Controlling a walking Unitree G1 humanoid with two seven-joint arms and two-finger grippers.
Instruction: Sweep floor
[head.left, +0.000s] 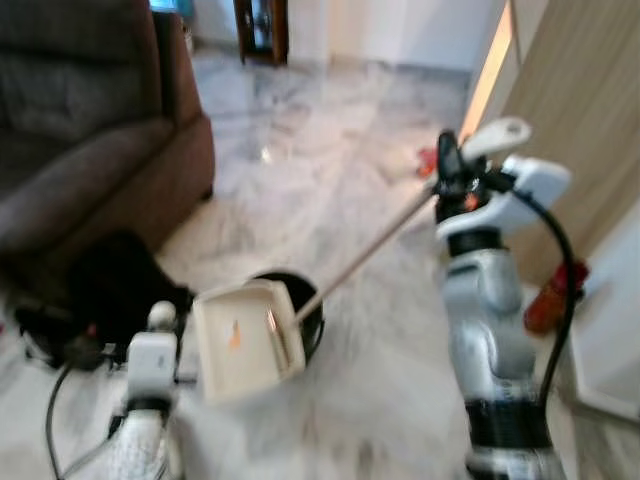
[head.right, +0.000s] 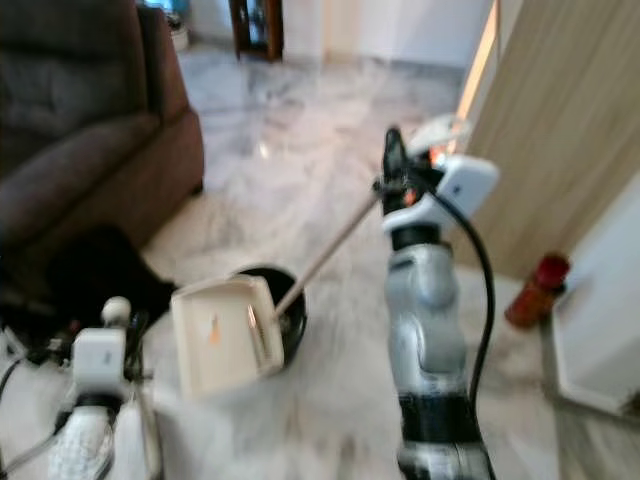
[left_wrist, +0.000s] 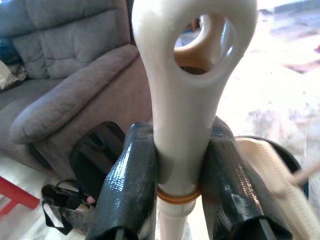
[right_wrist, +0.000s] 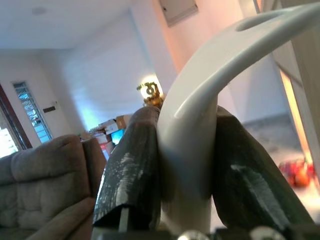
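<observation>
Marble floor (head.left: 330, 150) beside a sofa (head.left: 90, 130). The right gripper (head.left: 452, 175) is clamped on the broom (head.left: 365, 250), whose pole slants down-left to the dustpan (head.left: 245, 340). The left gripper (left_wrist: 180, 170), clamped on the dustpan's handle, is nearer.

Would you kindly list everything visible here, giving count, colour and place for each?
dustpan: one, cream, raised off the floor ahead, upright handle held by the left end effector.
broom: one, pale stick with a white handle end, running from the right end effector down to the dustpan.
sofa: one, brown, far left.
black bag: one, on the floor by the sofa.
red object: one, by the wooden wall, right; blurred.
floor: marble, grey-white.
left end effector: shut on dustpan handle.
right end effector: shut on broom handle.
</observation>
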